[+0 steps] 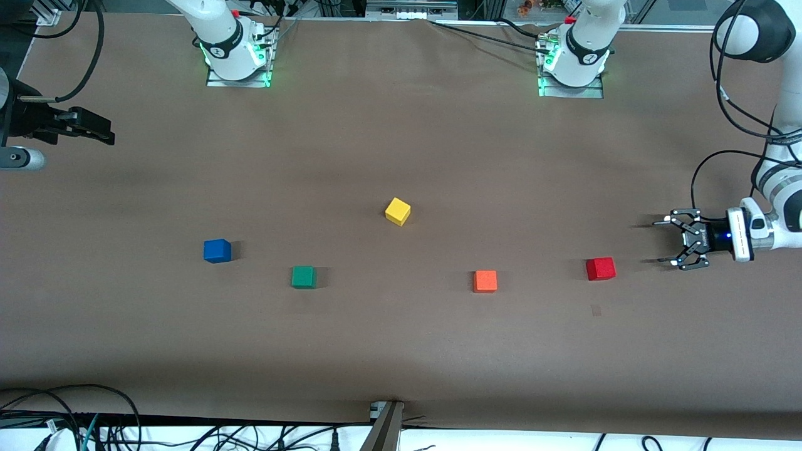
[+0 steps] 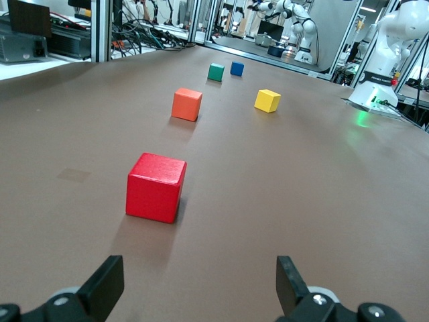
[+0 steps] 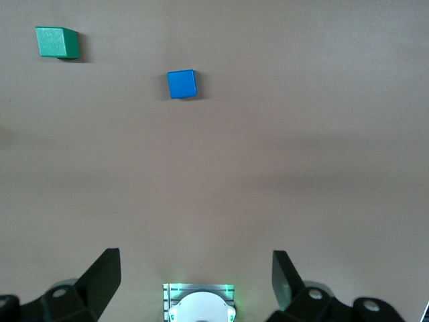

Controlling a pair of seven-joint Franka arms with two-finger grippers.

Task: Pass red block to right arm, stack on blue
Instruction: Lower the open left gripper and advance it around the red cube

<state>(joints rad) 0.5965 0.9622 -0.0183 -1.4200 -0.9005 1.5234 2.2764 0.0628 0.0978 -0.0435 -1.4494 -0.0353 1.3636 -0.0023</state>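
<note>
Red block (image 1: 600, 269) sits untouched on the brown surface (image 1: 401, 351), toward the left arm's end, near the orange cube (image 1: 485, 281). Nothing done yet: pickup, handover and stacking all remain. Left tool (image 1: 665, 241), fingers wide and empty, is low, just beside the red block. Right tool (image 1: 94, 128), wide and empty, waits up at its own end. Blue (image 1: 217, 250) lies near the green cube (image 1: 303, 277).

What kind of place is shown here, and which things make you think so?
Most likely a robotics lab. Two arm bases are bolted to a brown-covered table, small coloured cubes such as the red block are laid out as test pieces, and another white robot stands among metal frames in the background.
</note>
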